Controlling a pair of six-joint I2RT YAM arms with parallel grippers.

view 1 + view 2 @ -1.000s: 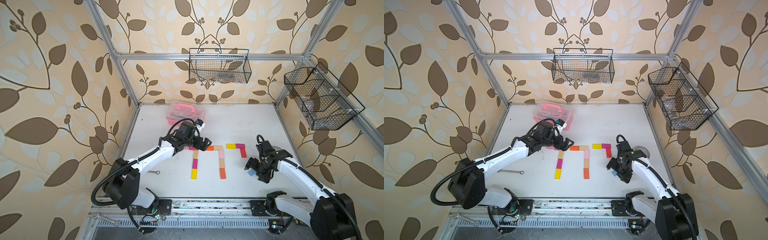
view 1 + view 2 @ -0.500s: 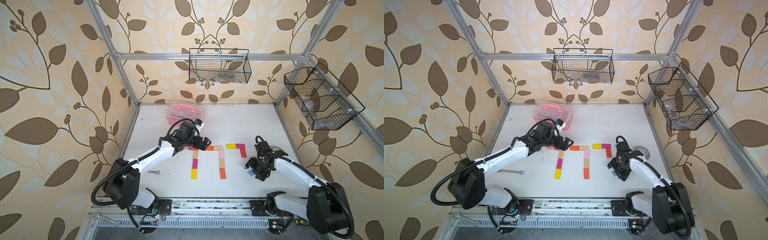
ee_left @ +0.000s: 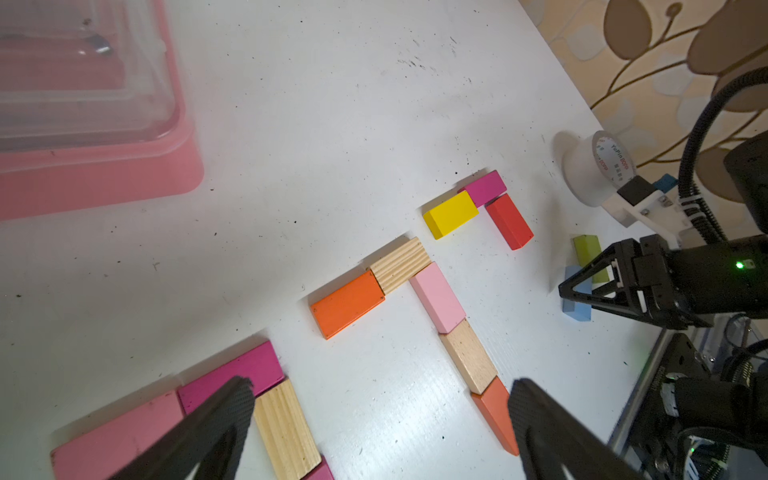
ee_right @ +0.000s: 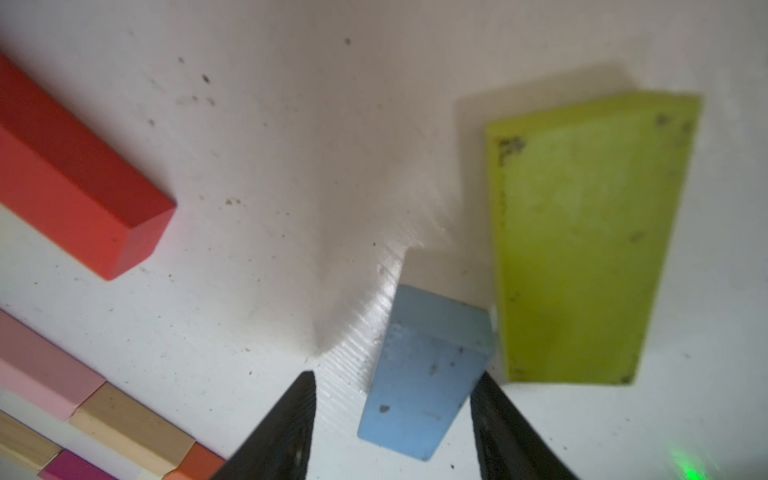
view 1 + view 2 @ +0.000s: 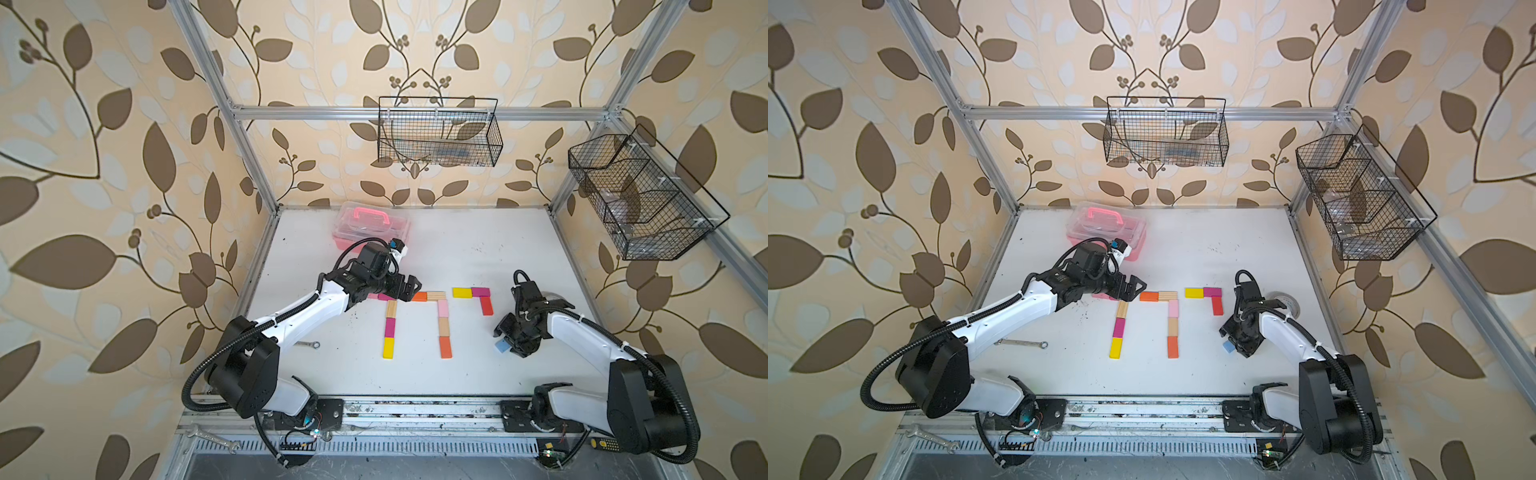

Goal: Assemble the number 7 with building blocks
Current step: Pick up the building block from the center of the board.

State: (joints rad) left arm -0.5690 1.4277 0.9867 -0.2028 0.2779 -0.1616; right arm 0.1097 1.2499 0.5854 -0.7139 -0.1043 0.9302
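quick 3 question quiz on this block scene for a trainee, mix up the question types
1. True or false: the right 7 has a full three-block stem.
2. Fill in: the fingers of the right hand stand either side of the ___ block.
3. Count: how many blocks make up the stem of the middle 7?

Key
1. False, its stem has one block so far.
2. Blue block.
3. Three.
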